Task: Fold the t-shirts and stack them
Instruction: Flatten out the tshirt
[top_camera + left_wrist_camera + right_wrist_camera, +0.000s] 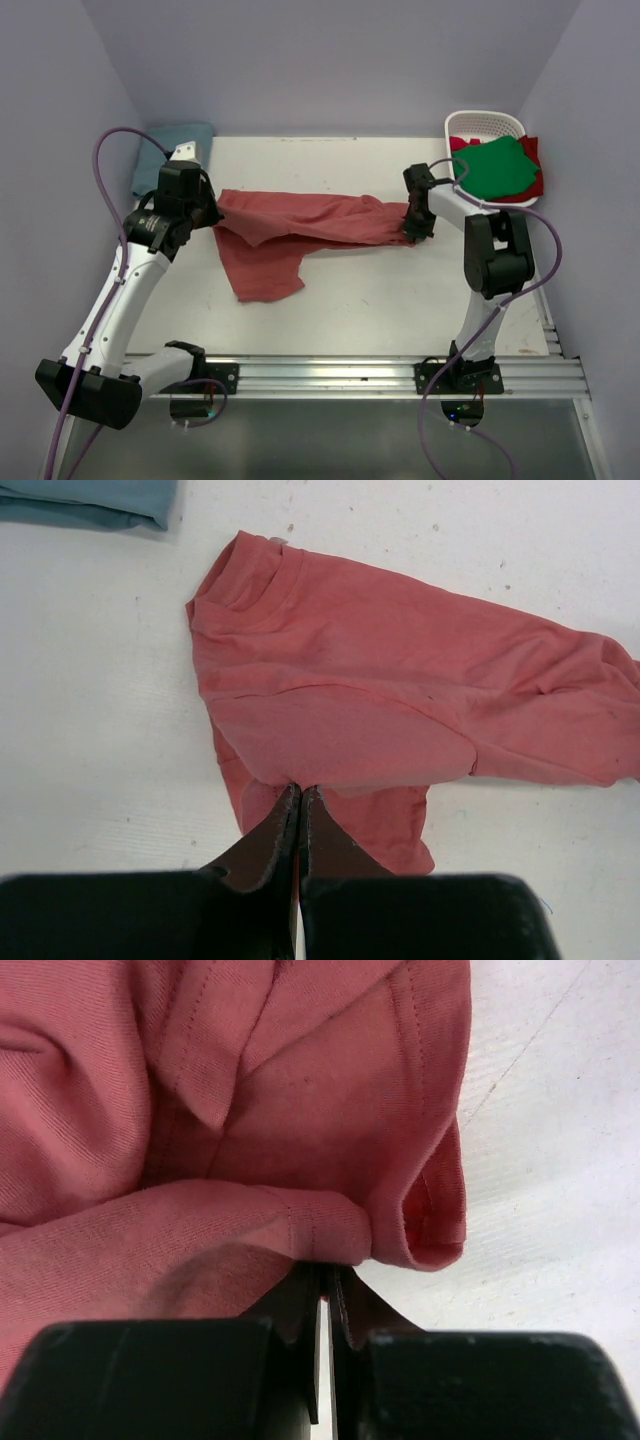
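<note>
Brick-red shirt (pixel 300 228) stretched across frame centre; left gripper (pixel 300 795) pinched tight on its edge, right gripper (pixel 325 1272) closed, apparently nipping a fold toward frame right.

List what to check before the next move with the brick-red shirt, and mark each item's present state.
1. Grip of the left gripper on the brick-red shirt: ok, shut on its edge.
2. Grip of the right gripper on the shirt's other end: ok, shut on a fold.
3. Shirt lying flat: not ok, bunched and creased.
4. Number of layers caught in each grip: cannot tell.
5. Teal shirt apart from the brick-red one: ok, at the far left corner.
6. Basket with the green shirt apart from it: ok.
</note>
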`<action>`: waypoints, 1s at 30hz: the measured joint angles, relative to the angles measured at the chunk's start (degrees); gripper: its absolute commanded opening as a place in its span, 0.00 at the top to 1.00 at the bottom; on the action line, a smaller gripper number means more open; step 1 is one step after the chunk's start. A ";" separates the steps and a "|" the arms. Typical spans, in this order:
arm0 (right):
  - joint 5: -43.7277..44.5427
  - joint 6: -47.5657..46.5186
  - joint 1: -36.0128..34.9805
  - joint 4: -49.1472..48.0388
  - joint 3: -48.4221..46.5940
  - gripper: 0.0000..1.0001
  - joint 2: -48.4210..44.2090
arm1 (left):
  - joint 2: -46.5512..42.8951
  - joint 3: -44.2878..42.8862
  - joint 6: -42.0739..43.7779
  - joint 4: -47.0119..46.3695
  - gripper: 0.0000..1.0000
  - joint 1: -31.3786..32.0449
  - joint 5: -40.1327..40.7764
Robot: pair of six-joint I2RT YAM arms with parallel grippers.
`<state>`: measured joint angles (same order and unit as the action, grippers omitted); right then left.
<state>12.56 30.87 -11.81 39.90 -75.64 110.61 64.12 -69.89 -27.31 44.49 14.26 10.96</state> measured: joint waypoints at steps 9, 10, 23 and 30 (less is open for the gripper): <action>-3.41 -0.28 0.00 1.38 6.43 1.00 -10.47 | -0.35 -0.74 0.52 0.74 1.00 0.00 -0.15; -4.17 -0.37 0.00 2.47 6.67 1.00 -13.66 | -0.50 -1.33 0.66 1.25 1.00 0.00 -0.22; -9.55 -1.60 0.00 15.56 -1.73 1.00 -36.24 | -6.21 -14.43 1.68 7.39 1.00 0.00 0.35; -11.82 -2.95 0.00 22.47 -15.08 1.00 -38.64 | -7.15 -26.01 2.54 11.74 1.00 0.00 1.97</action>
<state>0.73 27.92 -11.81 62.37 -90.72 71.96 56.97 -95.90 -24.77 56.23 14.26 12.93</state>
